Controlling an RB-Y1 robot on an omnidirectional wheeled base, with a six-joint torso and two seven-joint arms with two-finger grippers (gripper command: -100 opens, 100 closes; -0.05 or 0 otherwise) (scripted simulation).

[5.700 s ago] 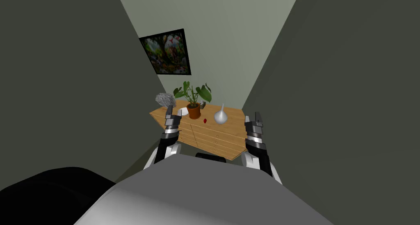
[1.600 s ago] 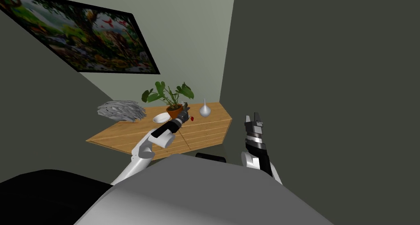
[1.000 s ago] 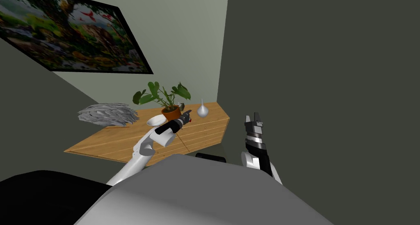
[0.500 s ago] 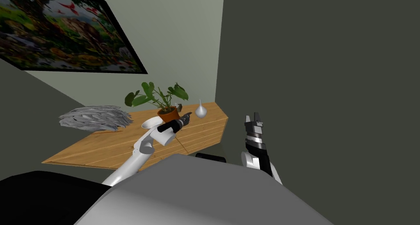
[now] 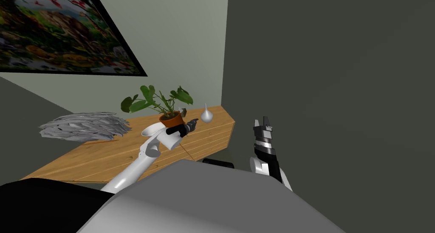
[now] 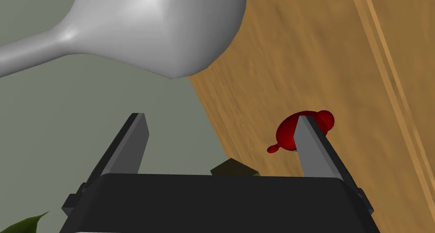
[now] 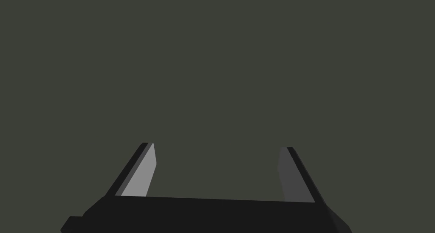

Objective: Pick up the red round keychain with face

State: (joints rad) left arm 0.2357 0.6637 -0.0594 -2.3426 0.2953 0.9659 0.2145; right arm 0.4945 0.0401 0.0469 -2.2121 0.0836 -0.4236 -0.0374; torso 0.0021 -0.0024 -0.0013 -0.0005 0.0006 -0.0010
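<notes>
- The left claw (image 6: 221, 117) hangs just above the wooden top (image 6: 331, 65). Its two fingers stand wide apart, with nothing between them.
- The red keychain (image 6: 285, 133) lies on the wood. It sits right at the tip of one finger, half hidden behind it, and not in the gap.
- I cannot tell if that finger touches it.
- So the claw is off to one side. I think it should slide sideways first, toward the keychain, until the round red part sits in the middle of the gap.
- It should not go down before that. The finger could land on the keychain and push it away.
- The keychain is small and low. The fingers likely need to drop until their tips almost meet the wood, or they will shut over nothing.
- It is best to squeeze the round part, not the little bit that sticks out at its end. A slow squeeze should stop it popping out.
- The vase (image 6: 161, 26) stands near on the same wood. The claw should stay away from it, because a bump could tip it over.
- The right claw (image 7: 218, 147) hangs by my side, facing a dark wall. Its fingers are apart and hold nothing.
</notes>
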